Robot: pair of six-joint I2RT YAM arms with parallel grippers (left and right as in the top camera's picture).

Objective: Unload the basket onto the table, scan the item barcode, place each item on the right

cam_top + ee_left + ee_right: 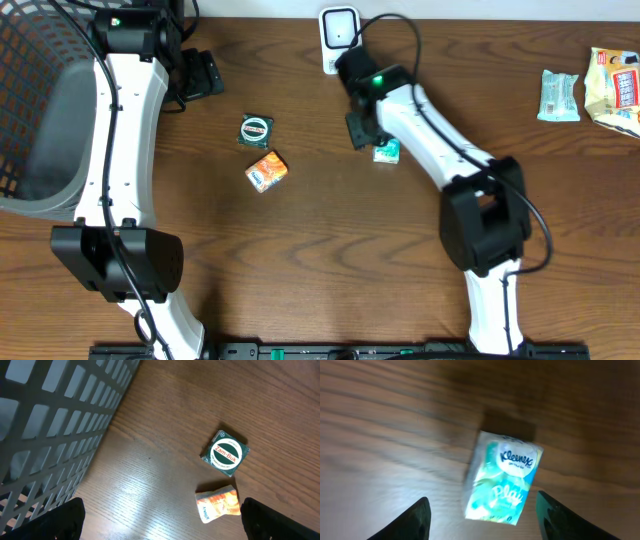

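— What are the right fingers doing?
— The right gripper is spread, with one finger on either side of a Kleenex pack lying flat on the wooden table (neither finger touches it). The pack sits near the white scanner.
— And the left?
— The left gripper gapes wide above the table, near a Zam-Buk tin and an orange packet, beside a grey basket.

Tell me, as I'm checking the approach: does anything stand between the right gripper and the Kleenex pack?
Nothing visible does. The Kleenex pack lies on the bare table directly under the right gripper, whose jaws stand open on either side of it.
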